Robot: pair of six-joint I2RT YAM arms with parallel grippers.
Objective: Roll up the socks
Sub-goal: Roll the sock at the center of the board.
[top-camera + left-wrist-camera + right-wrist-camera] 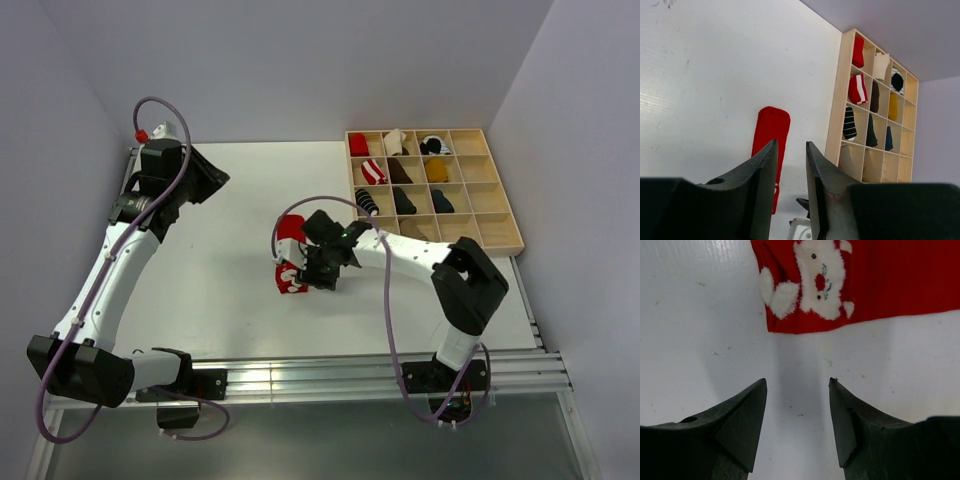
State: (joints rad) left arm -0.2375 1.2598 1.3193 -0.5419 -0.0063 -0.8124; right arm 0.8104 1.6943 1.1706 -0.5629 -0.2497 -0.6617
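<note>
The left gripper [791,146] stands partly open and empty; the red sock [771,132] lies flat well beyond its fingertips. The right gripper [797,382] hangs open, holding nothing, with the sock's white-marked end just ahead of its fingertips, not touching.

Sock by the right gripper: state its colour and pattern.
Red sock, white bear-like figure on it; best in right wrist view.

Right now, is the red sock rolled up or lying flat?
Flat: the red sock lies stretched full length on the table, no roll begun; right pincer empty.
</note>
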